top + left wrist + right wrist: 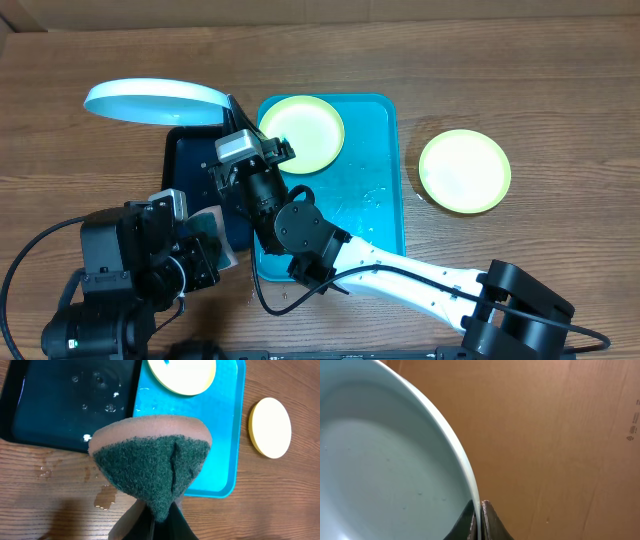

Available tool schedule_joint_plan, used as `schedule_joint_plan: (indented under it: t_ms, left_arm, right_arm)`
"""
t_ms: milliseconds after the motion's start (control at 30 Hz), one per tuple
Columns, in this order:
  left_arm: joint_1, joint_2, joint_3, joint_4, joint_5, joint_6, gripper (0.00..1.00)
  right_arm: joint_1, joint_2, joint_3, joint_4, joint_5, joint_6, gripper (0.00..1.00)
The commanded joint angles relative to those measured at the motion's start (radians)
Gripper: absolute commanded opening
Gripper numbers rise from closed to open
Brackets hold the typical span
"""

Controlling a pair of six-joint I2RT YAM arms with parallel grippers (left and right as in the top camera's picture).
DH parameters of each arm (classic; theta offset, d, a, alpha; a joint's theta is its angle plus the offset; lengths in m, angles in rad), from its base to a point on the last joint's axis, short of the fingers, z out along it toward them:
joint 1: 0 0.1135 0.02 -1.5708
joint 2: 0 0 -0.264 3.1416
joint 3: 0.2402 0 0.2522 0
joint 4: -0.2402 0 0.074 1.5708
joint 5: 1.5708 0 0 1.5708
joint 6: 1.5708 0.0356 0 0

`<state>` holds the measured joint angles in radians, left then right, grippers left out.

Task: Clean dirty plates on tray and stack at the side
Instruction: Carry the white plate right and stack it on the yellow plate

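DESK: How far along is the plate-cleaning job?

PHOTOGRAPHER: About a third, by the look of it. One yellow-green plate [464,171] lies alone on the wooden table [560,90] at 3 o'clock of the turquoise tray [385,200], apparently finished. A second yellow-green plate [302,133] sits in the tray's 11 o'clock corner. A blue fleck shows on it in the left wrist view, so it likely awaits scrubbing. No stack exists yet.

DESK: And the third?

PHOTOGRAPHER: The right gripper [480,507] has its jaws pinched on the rim of the light blue plate [155,102]. The plate is held tilted in the air at 10 o'clock of the overhead view, above the black tray [185,160]. The left gripper [159,522] is clamped on a sponge [150,455] at 7 o'clock, apart from the plate.

DESK: Materials?

PHOTOGRAPHER: The plates are round, shallow, smooth plastic, and the blue one looks glossy with tiny droplets. The sponge is squeezed into a wedge, a coarse dark green scouring face under tan foam. Both trays are rectangular with raised rims and carry beads of water. A small puddle [105,497] lies on the wood beside the black one.
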<state>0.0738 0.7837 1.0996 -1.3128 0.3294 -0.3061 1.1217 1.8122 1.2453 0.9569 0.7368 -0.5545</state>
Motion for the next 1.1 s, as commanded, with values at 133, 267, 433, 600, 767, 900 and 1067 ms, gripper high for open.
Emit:
schedule_joint_plan:
  t_ms: [133,267,433,600,767,900,1067]
  left_arm:
    - [0.005,0.002,0.016,0.006,-0.004,0.023,0.07]
    - [0.005,0.002,0.016,0.019,-0.026,0.022,0.05]
    - [0.005,0.002,0.016,0.02,-0.025,0.022,0.04]
    - [0.005,0.002,0.016,0.019,-0.025,0.022,0.04]
    - [0.005,0.002,0.016,0.016,-0.025,0.022,0.04]
    - [0.005,0.002,0.016,0.011,-0.025,0.022,0.04]
    - [0.005,0.002,0.016,0.016,-0.025,0.022,0.04]
  right_arm:
    - [0.007,0.0,0.014,-0.024,0.003,0.0,0.04]
    - [0.009,0.0,0.014,-0.208,0.005,0.019,0.04]
    - [0.006,0.0,0.014,-0.554,0.0,0.422,0.04]
    - [-0.043,0.0,0.014,-0.688,-0.001,0.773,0.04]
    - [-0.103,-0.043,0.014,-0.725,-0.06,0.795,0.03]
    - [-0.156,-0.144,0.014,-0.855,-0.077,0.872,0.04]
    - [-0.259,-0.299,0.014,-1.132,-0.113,1.024,0.04]
